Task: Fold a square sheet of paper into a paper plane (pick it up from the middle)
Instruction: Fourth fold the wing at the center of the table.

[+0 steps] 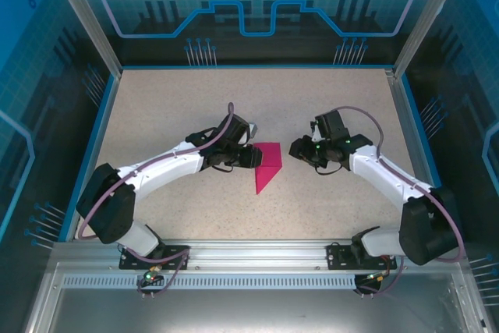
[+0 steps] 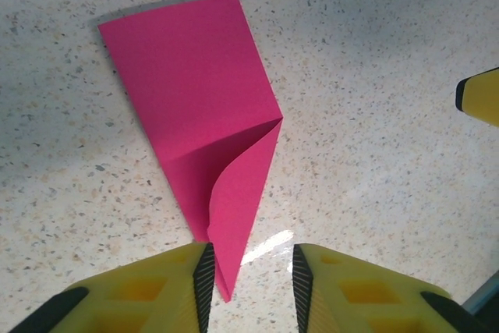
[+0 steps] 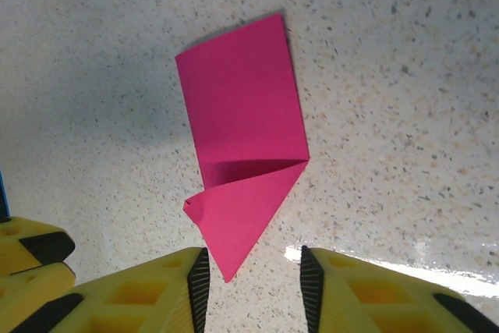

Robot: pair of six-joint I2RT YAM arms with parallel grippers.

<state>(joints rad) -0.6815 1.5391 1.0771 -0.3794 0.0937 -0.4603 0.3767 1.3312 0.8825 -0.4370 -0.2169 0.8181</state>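
Observation:
The magenta-pink sheet of paper (image 1: 267, 166) lies flat on the speckled table, folded into a narrow strip with one pointed end. A triangular flap (image 2: 242, 193) at that end curls up off the layer below (image 3: 245, 208). My left gripper (image 1: 251, 155) is at the paper's left edge, open. In its wrist view the paper's tip lies between the jaws (image 2: 249, 259), close to the left pad. My right gripper (image 1: 296, 150) hovers just right of the paper, also open, with the tip (image 3: 230, 271) reaching into its gap (image 3: 252, 263) and nothing pinched.
The table (image 1: 195, 107) is walled by a blue rim and aluminium posts (image 1: 82, 13). A metal rail (image 1: 257, 251) carrying both arm bases runs along the near edge. Each wrist view catches the other gripper's yellow fingers (image 2: 479, 97) (image 3: 31, 251).

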